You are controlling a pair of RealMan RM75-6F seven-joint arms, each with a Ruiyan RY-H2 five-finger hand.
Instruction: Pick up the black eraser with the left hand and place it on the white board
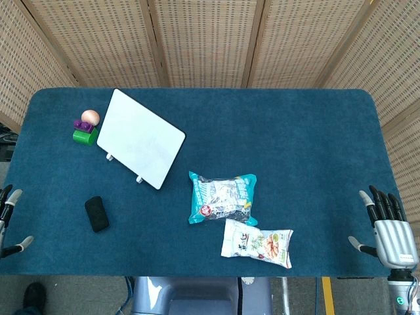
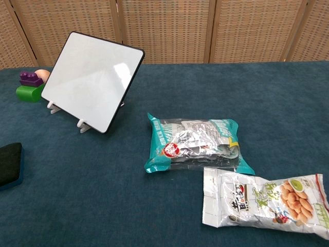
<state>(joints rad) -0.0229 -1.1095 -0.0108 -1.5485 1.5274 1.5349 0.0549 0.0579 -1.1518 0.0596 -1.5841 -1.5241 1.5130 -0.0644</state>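
The black eraser lies flat on the blue cloth at the front left; the chest view shows the eraser at its left edge. The white board stands tilted on small white feet behind it, and appears as the white board in the chest view. My left hand shows only partly at the left edge, fingers apart, holding nothing, well left of the eraser. My right hand hovers over the front right corner, fingers spread and empty.
A teal snack bag and a white snack bag lie at the front centre of the blue table. A green block with a purple piece and a pinkish ball sit left of the board.
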